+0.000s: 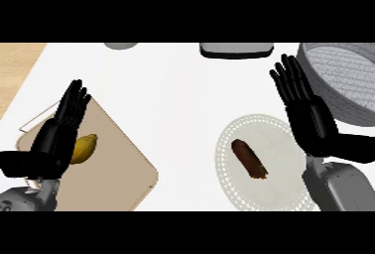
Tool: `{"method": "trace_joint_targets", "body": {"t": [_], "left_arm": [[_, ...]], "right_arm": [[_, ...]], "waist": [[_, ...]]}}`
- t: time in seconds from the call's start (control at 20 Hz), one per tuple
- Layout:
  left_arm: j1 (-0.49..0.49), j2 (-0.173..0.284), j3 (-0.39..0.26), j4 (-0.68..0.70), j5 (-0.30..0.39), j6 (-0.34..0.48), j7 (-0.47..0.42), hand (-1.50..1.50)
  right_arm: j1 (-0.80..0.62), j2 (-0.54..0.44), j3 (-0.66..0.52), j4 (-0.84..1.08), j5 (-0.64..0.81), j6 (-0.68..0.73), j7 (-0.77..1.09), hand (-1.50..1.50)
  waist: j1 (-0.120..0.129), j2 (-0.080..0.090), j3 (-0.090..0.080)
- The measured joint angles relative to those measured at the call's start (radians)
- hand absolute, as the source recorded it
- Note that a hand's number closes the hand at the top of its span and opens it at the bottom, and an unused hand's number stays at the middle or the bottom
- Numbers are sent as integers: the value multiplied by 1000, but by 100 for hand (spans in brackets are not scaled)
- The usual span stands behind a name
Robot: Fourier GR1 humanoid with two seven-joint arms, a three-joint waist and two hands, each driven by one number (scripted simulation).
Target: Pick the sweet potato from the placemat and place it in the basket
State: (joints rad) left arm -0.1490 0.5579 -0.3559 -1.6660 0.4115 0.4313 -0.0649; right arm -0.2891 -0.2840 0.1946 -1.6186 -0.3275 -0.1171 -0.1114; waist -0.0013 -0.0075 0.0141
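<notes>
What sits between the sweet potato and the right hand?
Head view: only bare placemat lies between the sweet potato and the right hand; nothing else.

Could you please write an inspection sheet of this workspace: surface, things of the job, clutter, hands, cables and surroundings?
Surface: white counter.
Job's things: brown sweet potato lies on the round white placemat; grey basket at the upper right, nothing seen inside.
Clutter: tan cutting board at the left with a yellow fruit on it; two grey objects cut off by the top edge, not identifiable.
Hands: left hand open above the board, holding nothing; right hand open between placemat and basket, holding nothing.
Cables: nothing seen.
Surroundings: wooden floor beyond the counter at the upper left.
</notes>
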Motion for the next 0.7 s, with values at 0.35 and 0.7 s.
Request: {"method": "trace_joint_targets", "body": {"t": [0.35,0.7], "left_arm": [[38,-47,21,5,-6,42,-8,0],[73,-95,11,12,8,50,-23,0]], "right_arm": [[87,-154,162,-142,327,-19,-22,150],[202,-101,465,-88,812,-221,-30,-150]], "waist": [[-12,-6,-16],[-11,-4,-17]]}}
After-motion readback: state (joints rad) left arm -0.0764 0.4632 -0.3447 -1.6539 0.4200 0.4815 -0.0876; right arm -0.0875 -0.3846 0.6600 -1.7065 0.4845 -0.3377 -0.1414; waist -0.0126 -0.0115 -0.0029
